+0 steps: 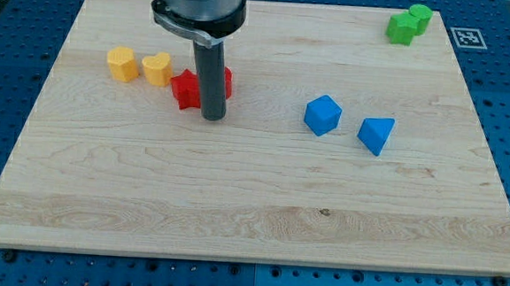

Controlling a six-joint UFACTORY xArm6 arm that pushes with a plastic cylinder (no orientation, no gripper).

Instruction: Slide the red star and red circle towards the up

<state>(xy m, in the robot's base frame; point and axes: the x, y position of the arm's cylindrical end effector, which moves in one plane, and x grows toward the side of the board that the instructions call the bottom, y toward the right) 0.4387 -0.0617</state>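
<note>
A red star lies on the wooden board at upper left of centre. A second red block, the red circle, shows just right of it, mostly hidden behind my rod. My tip rests on the board just below and between the two red blocks, close to the star's right side.
A yellow block and a yellow heart lie left of the red star. A blue cube and a blue triangle lie right of centre. Two green blocks touch at the top right corner.
</note>
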